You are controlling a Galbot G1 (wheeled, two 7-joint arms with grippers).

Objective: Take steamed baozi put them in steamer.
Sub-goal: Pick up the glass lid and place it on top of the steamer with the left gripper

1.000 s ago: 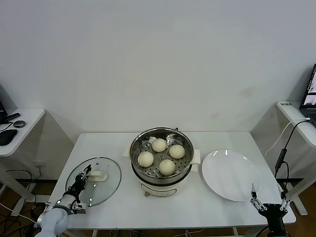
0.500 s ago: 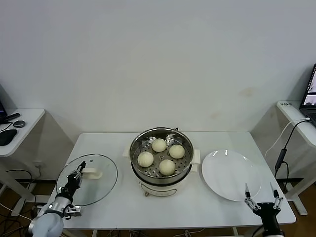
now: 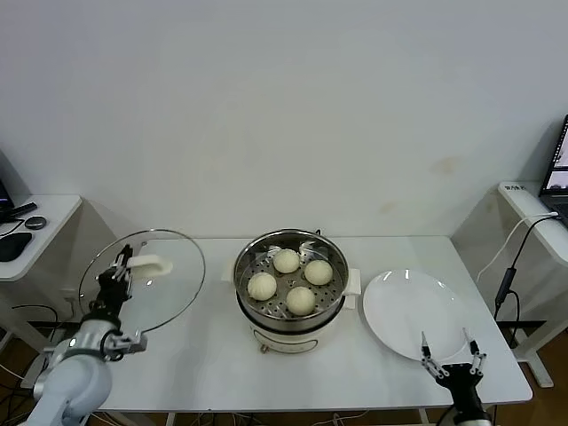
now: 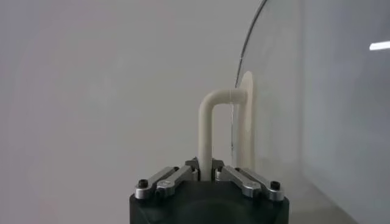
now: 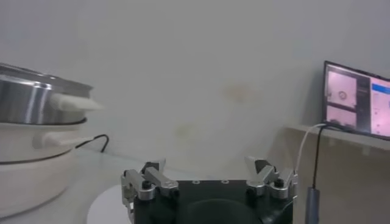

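Several cream-white baozi [image 3: 289,277] lie on the perforated tray inside the shiny steel steamer [image 3: 290,256] at the table's middle. My left gripper [image 3: 118,273] is shut on the white handle [image 4: 207,131] of the round glass lid [image 3: 146,282] and holds the lid about level above the table's left end. My right gripper [image 3: 448,353] is open and empty at the front right edge, just before the white plate [image 3: 414,312]. The steamer's side [image 5: 33,122] shows in the right wrist view.
The white table [image 3: 204,359] has side desks at both ends. A dark cable [image 3: 508,275] hangs by the right desk. A laptop screen [image 5: 356,97] stands at the far right.
My left gripper has lifted the glass lid off the table and kept it about level, moving left and up. My right gripper has slid a little left along the front edge.
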